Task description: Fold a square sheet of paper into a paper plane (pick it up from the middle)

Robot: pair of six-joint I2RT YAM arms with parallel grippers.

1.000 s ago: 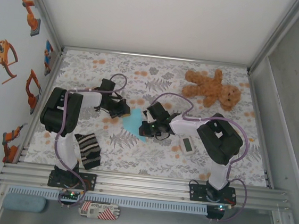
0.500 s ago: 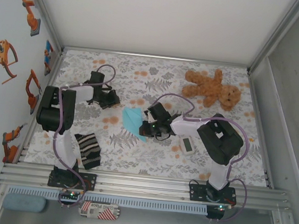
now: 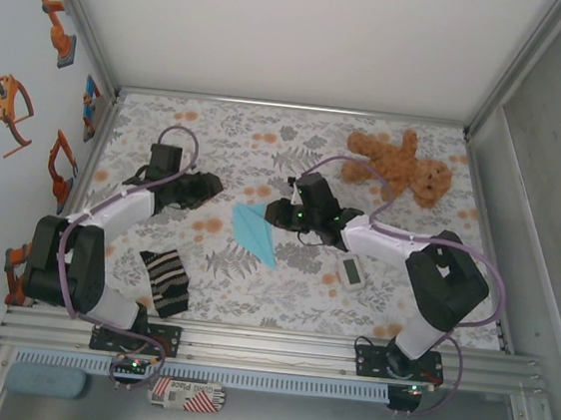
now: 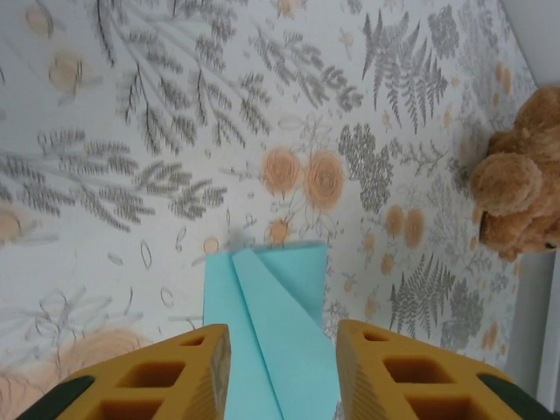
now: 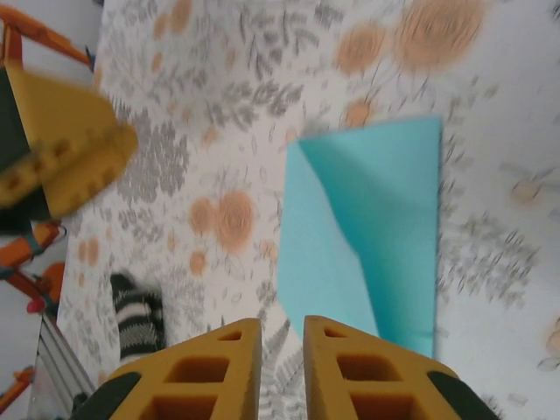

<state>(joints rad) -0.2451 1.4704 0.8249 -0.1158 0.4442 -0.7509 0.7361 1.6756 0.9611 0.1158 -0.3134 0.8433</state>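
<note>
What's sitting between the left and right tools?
The light-blue paper plane lies between the left tool and right tool, seen in the top view.

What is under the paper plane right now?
The paper plane lies on the floral table cover; the patch of cover directly beneath it is hidden by the paper.

The plane (image 3: 255, 230) is light blue. The counter (image 3: 291, 296) is white with grey leaves and orange flowers. The bear (image 3: 401, 165) is brown, the cloth (image 3: 165, 280) striped.
</note>
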